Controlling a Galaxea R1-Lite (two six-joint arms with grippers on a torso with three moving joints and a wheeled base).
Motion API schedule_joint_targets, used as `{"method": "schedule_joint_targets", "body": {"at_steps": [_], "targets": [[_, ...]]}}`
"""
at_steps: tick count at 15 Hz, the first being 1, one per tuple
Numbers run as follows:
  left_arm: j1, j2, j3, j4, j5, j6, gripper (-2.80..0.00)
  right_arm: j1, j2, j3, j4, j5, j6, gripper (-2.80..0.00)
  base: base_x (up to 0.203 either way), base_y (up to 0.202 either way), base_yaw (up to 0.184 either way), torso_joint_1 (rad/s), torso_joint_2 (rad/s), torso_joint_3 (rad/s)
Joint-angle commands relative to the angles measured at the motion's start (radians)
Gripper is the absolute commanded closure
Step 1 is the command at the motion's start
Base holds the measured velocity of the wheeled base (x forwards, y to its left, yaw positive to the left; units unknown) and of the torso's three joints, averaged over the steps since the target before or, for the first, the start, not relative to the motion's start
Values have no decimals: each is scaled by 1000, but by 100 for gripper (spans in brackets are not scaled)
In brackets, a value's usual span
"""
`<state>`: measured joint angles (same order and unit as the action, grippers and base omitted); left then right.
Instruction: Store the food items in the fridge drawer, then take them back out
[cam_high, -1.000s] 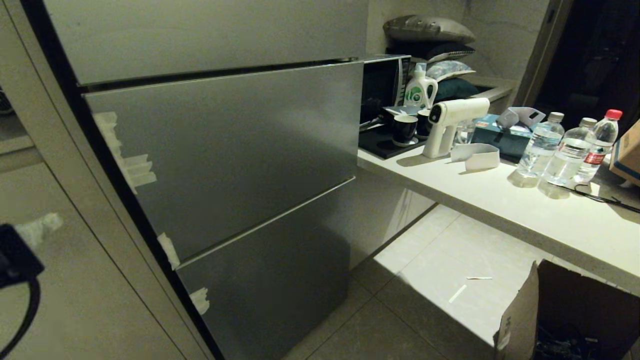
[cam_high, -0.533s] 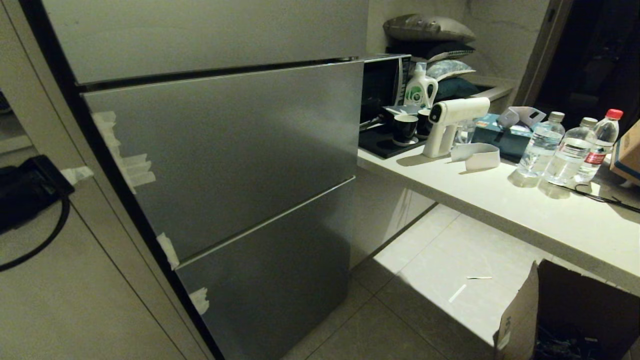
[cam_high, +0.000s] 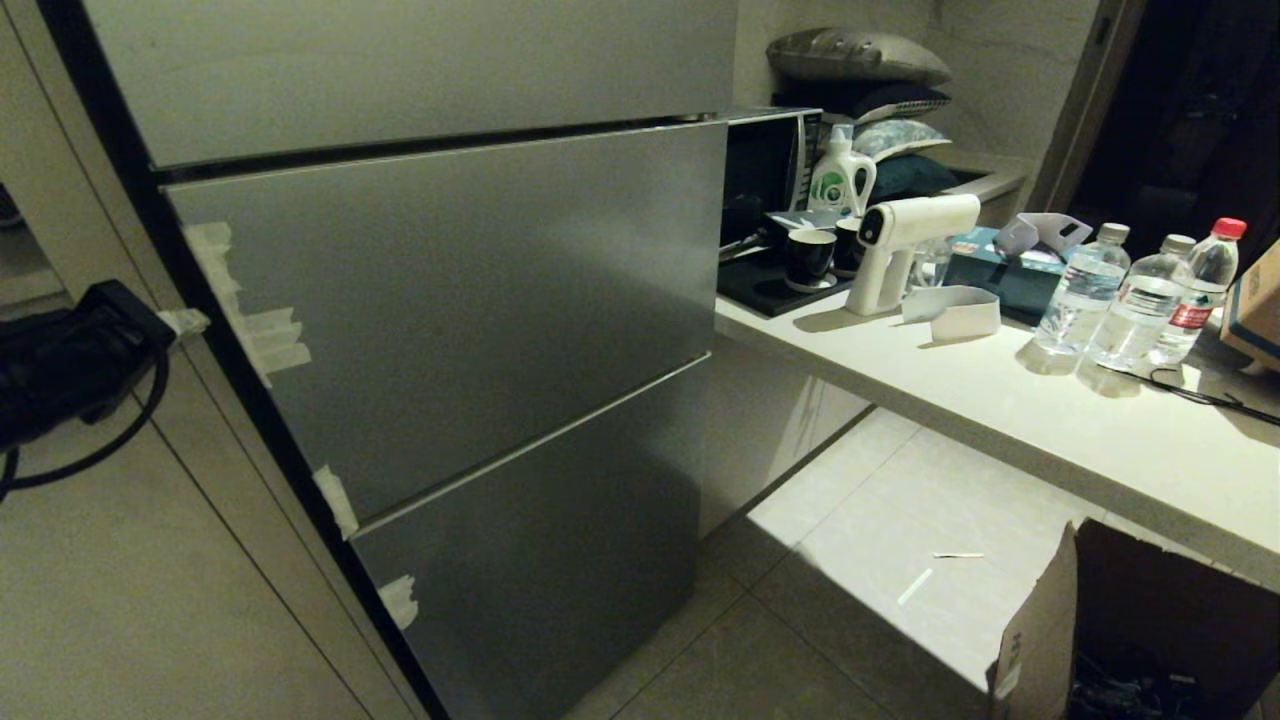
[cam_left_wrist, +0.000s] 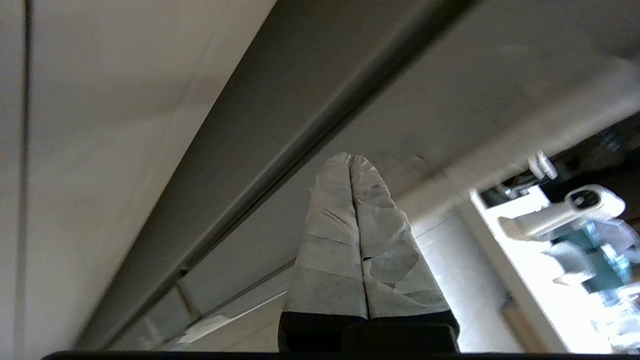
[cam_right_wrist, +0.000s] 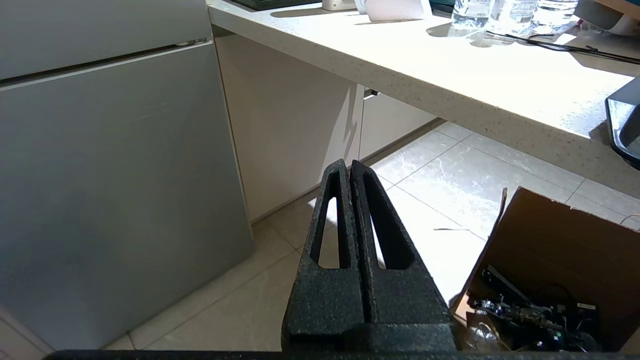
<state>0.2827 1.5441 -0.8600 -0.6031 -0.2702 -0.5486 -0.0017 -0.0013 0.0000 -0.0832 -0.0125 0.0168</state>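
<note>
The fridge stands closed, showing only its grey metal door panels (cam_high: 470, 290). The fridge drawer is hidden behind them, and no food items are in view. My left gripper (cam_high: 188, 322) comes in at the far left of the head view, its white-taped fingers (cam_left_wrist: 330, 215) shut and empty. It is level with the middle panel's taped left edge (cam_high: 270, 340). In the left wrist view the gripper (cam_left_wrist: 351, 157) points at a dark seam between panels. My right gripper (cam_right_wrist: 348, 165) is shut and empty, hanging low over the tiled floor (cam_right_wrist: 440, 180).
A pale counter (cam_high: 1000, 400) runs to the right of the fridge, carrying a white spray gun (cam_high: 900, 240), mugs, a microwave (cam_high: 770, 160) and three water bottles (cam_high: 1085, 295). An open cardboard box (cam_high: 1130, 630) sits on the floor at lower right.
My left arm has swung rightward, bringing its shut taped fingers close to the fridge's left edge. The right arm and the fridge panels have not moved.
</note>
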Motion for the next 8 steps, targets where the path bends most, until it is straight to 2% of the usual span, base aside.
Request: {"method": "schedule_joint_targets", "body": {"at_steps": [1, 3, 6, 8], "targets": [[-1, 38, -7, -9, -1, -35, 0, 0, 1, 31, -1, 0, 2, 0, 0, 0, 0, 0, 0, 0], [-11, 47, -8, -9, -3, -40, 0, 0, 1, 31, -1, 0, 0, 0, 0, 0, 0, 0, 0, 0], [-45, 41, -13, -9, -4, -98, 0, 0, 1, 31, -1, 0, 0, 0, 0, 0, 0, 0, 0, 0], [-56, 40, -9, -9, -4, -99, 0, 0, 1, 31, -1, 0, 1, 0, 0, 0, 0, 0, 0, 0]]}}
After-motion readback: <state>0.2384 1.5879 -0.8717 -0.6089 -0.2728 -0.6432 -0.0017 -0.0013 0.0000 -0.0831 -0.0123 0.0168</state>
